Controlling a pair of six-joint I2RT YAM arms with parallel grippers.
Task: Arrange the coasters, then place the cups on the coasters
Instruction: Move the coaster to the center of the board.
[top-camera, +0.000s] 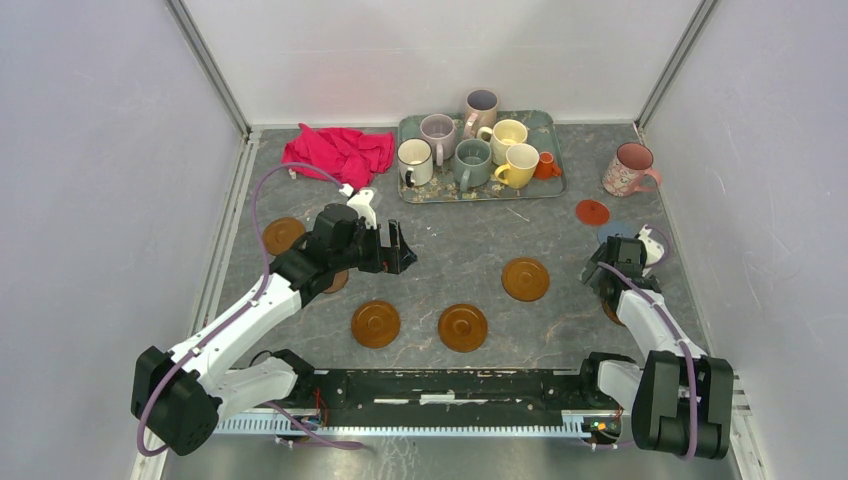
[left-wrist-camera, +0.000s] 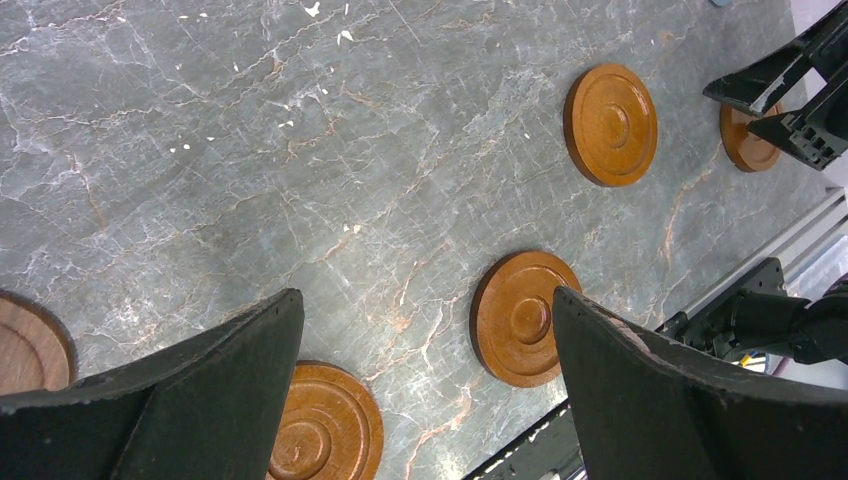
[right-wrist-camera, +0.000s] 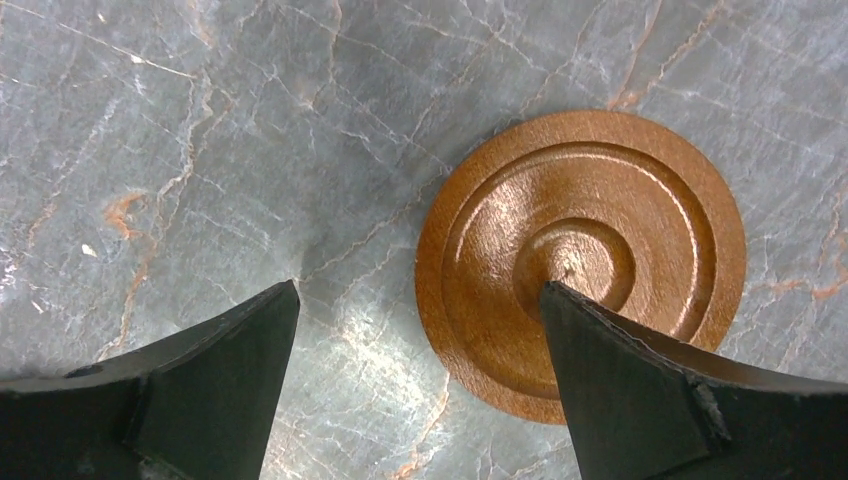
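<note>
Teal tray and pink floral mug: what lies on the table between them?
Nothing; the top view shows only bare table between the teal tray and the pink floral mug.

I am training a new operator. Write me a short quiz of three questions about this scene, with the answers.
1. True or false: the pink floral mug stands on the teal tray.
2. What lies on the table just below the right gripper? A) the red cloth B) an amber coaster C) the tiny orange cup
3. Fill in: the left gripper is ___.
Key: 1 false, the mug stands on the table, right of the tray; 2 B; 3 open.
</note>
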